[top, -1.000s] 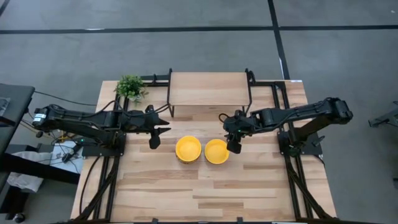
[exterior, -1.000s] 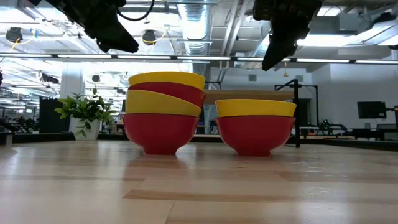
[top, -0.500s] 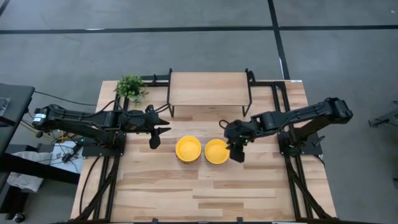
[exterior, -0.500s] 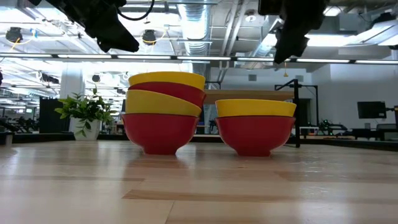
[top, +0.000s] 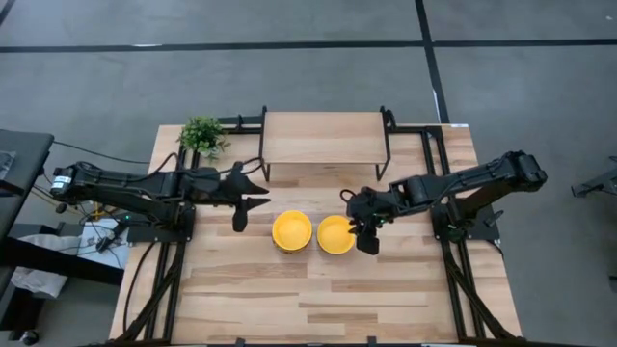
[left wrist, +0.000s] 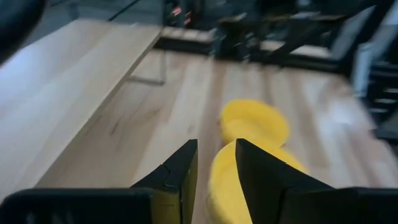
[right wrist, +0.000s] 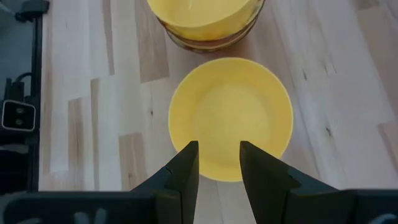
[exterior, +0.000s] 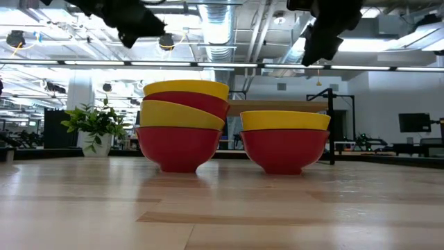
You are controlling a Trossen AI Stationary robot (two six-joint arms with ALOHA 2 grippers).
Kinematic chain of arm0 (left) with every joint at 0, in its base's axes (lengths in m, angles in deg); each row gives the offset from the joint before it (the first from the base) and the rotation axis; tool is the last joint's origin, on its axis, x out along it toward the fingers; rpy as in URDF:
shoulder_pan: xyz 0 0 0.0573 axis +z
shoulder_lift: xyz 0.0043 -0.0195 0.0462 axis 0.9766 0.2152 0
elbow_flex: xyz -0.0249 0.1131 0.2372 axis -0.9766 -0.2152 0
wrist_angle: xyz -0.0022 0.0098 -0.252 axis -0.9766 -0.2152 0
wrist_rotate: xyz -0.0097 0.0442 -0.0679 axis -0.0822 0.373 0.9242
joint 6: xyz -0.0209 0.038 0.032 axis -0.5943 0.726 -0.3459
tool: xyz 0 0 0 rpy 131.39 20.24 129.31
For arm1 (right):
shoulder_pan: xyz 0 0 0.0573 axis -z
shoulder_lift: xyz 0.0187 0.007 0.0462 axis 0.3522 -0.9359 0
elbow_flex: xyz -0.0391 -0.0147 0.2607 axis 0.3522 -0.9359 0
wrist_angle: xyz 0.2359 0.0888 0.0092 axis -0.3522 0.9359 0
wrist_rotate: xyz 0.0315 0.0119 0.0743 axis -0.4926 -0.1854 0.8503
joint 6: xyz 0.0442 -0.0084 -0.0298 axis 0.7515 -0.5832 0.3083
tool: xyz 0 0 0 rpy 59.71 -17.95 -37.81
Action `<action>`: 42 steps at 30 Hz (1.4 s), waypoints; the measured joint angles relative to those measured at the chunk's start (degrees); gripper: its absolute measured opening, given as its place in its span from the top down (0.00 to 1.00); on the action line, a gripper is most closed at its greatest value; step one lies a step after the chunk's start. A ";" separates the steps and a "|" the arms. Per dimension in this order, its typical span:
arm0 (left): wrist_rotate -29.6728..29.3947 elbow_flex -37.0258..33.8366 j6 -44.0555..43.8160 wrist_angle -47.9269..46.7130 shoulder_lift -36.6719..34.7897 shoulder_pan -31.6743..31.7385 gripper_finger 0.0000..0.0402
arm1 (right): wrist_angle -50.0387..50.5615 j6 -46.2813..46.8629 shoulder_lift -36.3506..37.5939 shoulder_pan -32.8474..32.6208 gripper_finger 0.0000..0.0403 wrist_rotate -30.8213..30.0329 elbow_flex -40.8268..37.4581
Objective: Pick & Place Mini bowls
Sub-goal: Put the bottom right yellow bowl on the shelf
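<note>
With narrow, empty jaws, the right gripper hovers over the shorter stack's right rim at frame centre, beside the taller stack on the desk, and should descend straddling that rim squarely; the left gripper, also narrow, waits left.

Plain yellow or red, the mini bowls rest on a pale striped wooden table.
</note>
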 joint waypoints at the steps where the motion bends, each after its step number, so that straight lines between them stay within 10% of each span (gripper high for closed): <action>1: 1.67 0.00 0.56 0.94 0.00 0.00 0.73 | -0.12 -0.02 0.00 -0.01 0.73 0.00 0.00; 10: 10.47 0.00 0.97 1.82 -0.02 0.00 0.73 | -1.92 -1.46 0.00 -0.01 0.73 0.00 0.00; 23: 11.12 0.00 0.93 1.71 0.00 0.00 0.73 | 0.26 -1.07 0.00 1.05 0.73 -9.82 0.00; 42: 11.12 -0.02 -0.38 1.74 0.02 0.00 0.73 | 0.74 -2.75 -12.98 3.40 0.73 -7.10 -0.07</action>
